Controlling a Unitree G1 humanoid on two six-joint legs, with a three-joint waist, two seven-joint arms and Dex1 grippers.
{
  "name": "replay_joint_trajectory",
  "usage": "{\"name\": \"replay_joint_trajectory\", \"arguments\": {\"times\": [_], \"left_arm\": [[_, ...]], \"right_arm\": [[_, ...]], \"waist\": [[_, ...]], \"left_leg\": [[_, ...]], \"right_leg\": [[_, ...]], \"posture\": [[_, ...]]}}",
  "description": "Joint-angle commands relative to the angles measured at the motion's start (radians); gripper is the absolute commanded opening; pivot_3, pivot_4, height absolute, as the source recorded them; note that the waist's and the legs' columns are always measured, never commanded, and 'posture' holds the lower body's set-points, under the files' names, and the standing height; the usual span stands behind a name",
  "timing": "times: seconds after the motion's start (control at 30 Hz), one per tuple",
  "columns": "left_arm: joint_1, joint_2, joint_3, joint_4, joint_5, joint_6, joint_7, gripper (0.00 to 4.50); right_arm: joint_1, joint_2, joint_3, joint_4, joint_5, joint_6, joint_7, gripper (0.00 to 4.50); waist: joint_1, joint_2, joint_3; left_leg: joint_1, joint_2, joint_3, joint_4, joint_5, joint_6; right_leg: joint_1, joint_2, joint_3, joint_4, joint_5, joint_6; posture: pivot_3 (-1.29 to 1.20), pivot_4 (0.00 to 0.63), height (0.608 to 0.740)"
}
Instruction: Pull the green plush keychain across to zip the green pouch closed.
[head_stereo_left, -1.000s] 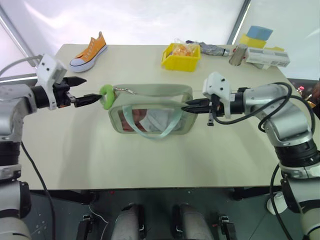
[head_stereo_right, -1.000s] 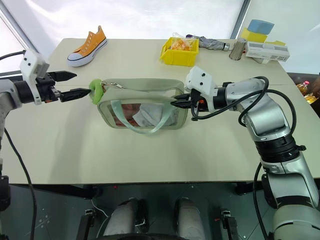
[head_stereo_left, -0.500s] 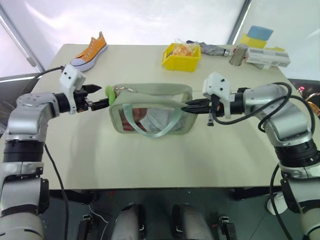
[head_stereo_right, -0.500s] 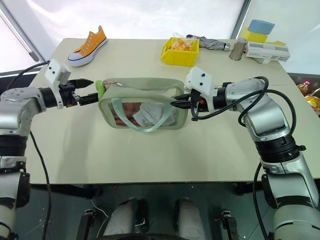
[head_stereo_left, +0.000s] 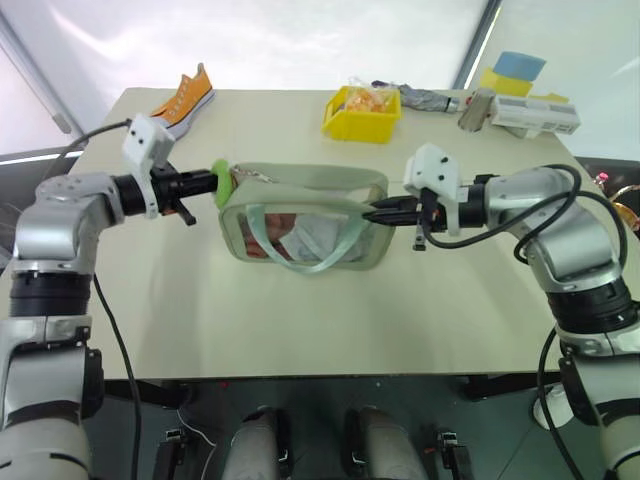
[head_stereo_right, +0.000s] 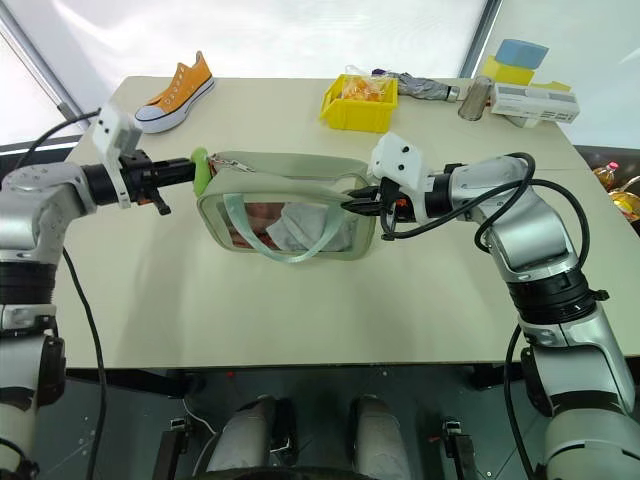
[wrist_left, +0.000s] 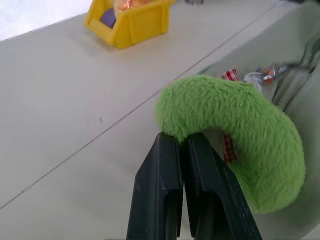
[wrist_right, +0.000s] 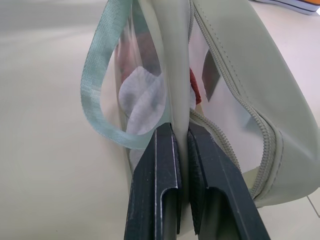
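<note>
Since a second ago your left hand has closed onto the green plush keychain at the green pouch's left end; your right hand stays clamped on its right end, mid-table.

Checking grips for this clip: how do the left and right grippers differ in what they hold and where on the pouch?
The left gripper is shut on the fuzzy green plush keychain at one end of the green pouch; the right gripper pinches the pouch's own fabric edge at the opposite end. Both are shut and point toward each other.
</note>
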Motion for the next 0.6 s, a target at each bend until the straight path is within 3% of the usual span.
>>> {"name": "replay_joint_trajectory", "arguments": {"times": [0.03, 0.3, 0.4, 0.6], "left_arm": [[-0.063, 0.007, 0.006, -0.105, -0.054, 0.033, -0.047, 0.05], [-0.119, -0.093, -0.14, -0.082, 0.065, -0.085, -0.039, 0.05], [-0.139, -0.095, -0.141, -0.041, 0.089, -0.13, -0.047, 1.01], [-0.182, -0.02, -0.115, -0.03, 0.112, -0.13, -0.067, 4.01]], "right_arm": [[-0.031, 0.012, -0.004, 0.012, -0.01, -0.019, 0.0, 0.0], [-0.052, 0.043, 0.005, 0.047, -0.033, -0.043, 0.001, 0.0], [-0.05, 0.045, 0.0, 0.043, -0.036, -0.042, 0.0, 0.0], [-0.04, 0.047, -0.005, 0.049, -0.043, -0.05, -0.006, 0.0]], "waist": [[0.0, 0.0, 0.0], [-0.004, 0.0, 0.0], [-0.006, 0.0, 0.0], [-0.005, 0.0, 0.0]], "left_leg": [[0.0, 0.0, 0.0, 0.0, 0.0, 0.0], [0.002, 0.0, 0.0, 0.0, 0.0, 0.0], [0.002, 0.0, 0.0, 0.0, 0.0, 0.0], [0.002, 0.0, 0.0, 0.0, 0.0, 0.0]], "right_leg": [[0.0, 0.0, 0.0, 0.0, 0.0, 0.0], [0.002, 0.0, 0.0, 0.0, 0.0, 0.0], [0.002, 0.001, 0.0, 0.0, 0.0, 0.0], [0.002, 0.001, 0.0, 0.0, 0.0, 0.0]], "posture": [[0.0, 0.15, 0.74], [0.0, 0.15, 0.74], [0.0, 0.15, 0.74], [0.0, 0.15, 0.74]]}}
